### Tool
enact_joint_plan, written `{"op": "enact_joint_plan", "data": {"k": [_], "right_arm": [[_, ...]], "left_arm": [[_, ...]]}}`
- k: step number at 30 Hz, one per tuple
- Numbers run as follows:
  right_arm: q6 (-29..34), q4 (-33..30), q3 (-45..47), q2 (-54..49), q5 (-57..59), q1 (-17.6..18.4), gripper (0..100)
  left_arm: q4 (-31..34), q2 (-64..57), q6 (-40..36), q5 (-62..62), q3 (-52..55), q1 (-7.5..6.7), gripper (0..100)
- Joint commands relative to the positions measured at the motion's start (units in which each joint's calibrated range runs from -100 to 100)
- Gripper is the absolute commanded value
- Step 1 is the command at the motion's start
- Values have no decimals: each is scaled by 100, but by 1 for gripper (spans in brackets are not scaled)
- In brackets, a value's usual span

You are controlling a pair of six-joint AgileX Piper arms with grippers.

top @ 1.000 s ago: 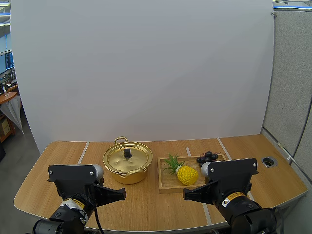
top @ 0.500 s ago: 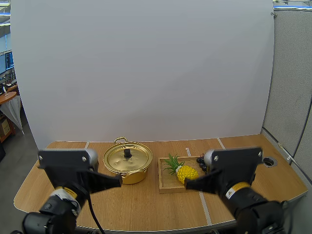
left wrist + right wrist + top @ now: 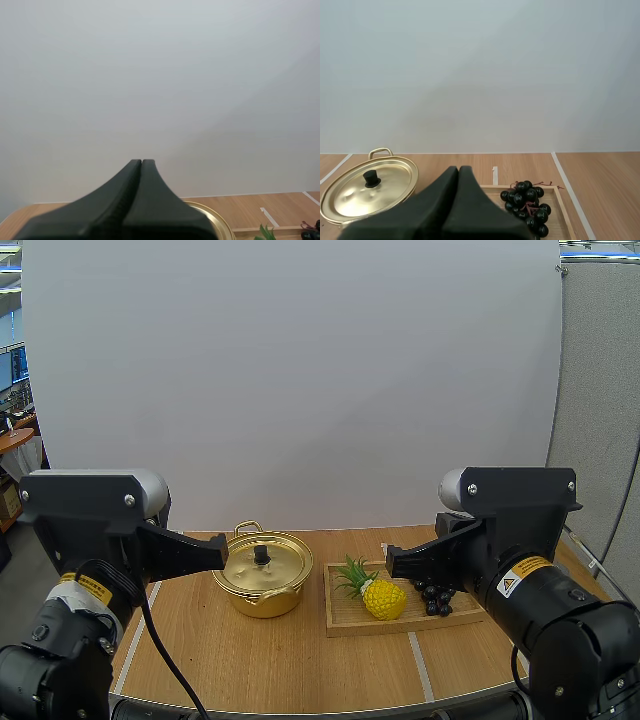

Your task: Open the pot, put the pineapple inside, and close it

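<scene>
A gold pot (image 3: 262, 580) stands on the table with its lid on, a black knob (image 3: 261, 554) at the lid's centre. To its right a yellow pineapple (image 3: 382, 597) with green leaves lies on a wooden tray (image 3: 345, 617). My left gripper (image 3: 226, 549) is shut and raised at the pot's left, its fingers together as one dark wedge (image 3: 141, 167) above the pot's rim (image 3: 216, 220). My right gripper (image 3: 389, 560) is shut too, raised above the tray; in the right wrist view the closed fingers (image 3: 458, 174) sit between the pot lid (image 3: 369, 187) and the grapes.
A bunch of dark grapes (image 3: 434, 597) lies on the tray's right part, also seen as grapes (image 3: 527, 199) in the right wrist view. White tape lines (image 3: 418, 668) cross the wooden table. A white backdrop stands behind it.
Both arms have risen from low at the table's near edge, almost straight up; the left gripper now reaches the pot's left side, the right one hangs over the tray.
</scene>
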Motion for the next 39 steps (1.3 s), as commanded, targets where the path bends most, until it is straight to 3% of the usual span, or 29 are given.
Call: {"op": "enact_joint_plan", "data": {"k": [1, 15, 23, 27, 31, 32, 37, 39], "right_arm": [[-48, -3, -63, -21, 52, -12, 0], [-58, -65, -124, 1622, 121, -12, 0], [-58, -315, -1000, 2551, 121, -12, 0], [-58, -315, -1289, 2766, 121, -12, 43], [-58, -315, -1323, 2809, 193, -12, 95], [-69, -325, -1323, 2809, 196, -12, 100], [-326, -325, -1323, 2809, 251, -12, 100], [-326, -325, -1323, 2809, 251, -12, 100]], "left_arm": [[81, -7, -22, 170, -168, -16, 0], [54, 2473, -22, 449, -993, -16, 0], [44, 3793, -22, 449, -1335, -16, 0], [44, 4141, -22, 449, -1353, -16, 1], [44, 4349, -22, 449, -1353, -16, 20], [44, 4386, -22, 449, -1353, -16, 26], [44, 4541, -3, 449, -1353, -16, 71], [44, 4602, 460, 497, -1370, -16, 94]]}}
